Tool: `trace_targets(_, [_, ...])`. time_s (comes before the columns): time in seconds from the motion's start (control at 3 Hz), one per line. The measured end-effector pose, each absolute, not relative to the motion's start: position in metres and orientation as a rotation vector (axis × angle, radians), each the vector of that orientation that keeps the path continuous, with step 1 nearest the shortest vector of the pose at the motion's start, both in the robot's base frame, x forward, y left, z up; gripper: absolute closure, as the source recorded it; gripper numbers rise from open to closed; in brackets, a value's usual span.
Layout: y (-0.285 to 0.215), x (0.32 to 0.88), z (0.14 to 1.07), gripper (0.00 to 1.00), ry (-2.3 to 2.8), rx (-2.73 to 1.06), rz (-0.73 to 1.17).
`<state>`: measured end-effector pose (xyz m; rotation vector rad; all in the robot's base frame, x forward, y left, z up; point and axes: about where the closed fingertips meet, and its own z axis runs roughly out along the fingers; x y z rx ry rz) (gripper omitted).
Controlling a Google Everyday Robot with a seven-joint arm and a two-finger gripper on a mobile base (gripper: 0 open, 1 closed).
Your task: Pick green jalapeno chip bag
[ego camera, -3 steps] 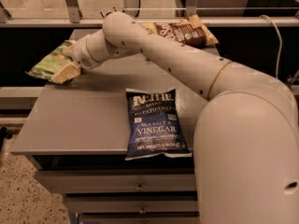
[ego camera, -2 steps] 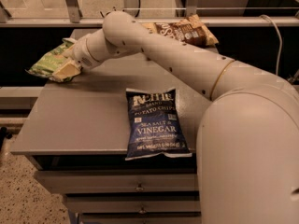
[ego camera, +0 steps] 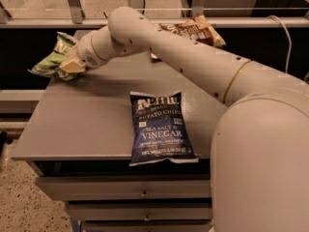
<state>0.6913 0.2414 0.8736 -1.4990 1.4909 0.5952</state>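
The green jalapeno chip bag [ego camera: 48, 61] is a crinkly light-green bag at the far left, hanging in the air beyond the table's left back corner. My gripper [ego camera: 71, 65] is at the end of the white arm that reaches across the table from the right. It is shut on the bag's right side, with one cream finger [ego camera: 73, 66] showing against the bag. The part of the bag behind the gripper is hidden.
A dark blue Sea Salt & Vinegar chip bag [ego camera: 161, 127] lies flat near the front of the grey table [ego camera: 82, 120]. A brown-and-cream chip bag [ego camera: 195, 31] lies at the back right, partly behind my arm. Drawers sit under the table front.
The gripper and the green bag have risen slightly and shifted a little right. The blue and brown bags have not moved.
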Motion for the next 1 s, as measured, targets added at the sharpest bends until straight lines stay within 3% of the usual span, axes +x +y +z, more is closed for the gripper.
trace_targets(0.67, [0.224,0.686,0.955,1.00,1.250,-1.538,0.535])
trace_targets(1.0, [0.177,0.676,0.990,1.00,1.173,-1.549,0.470])
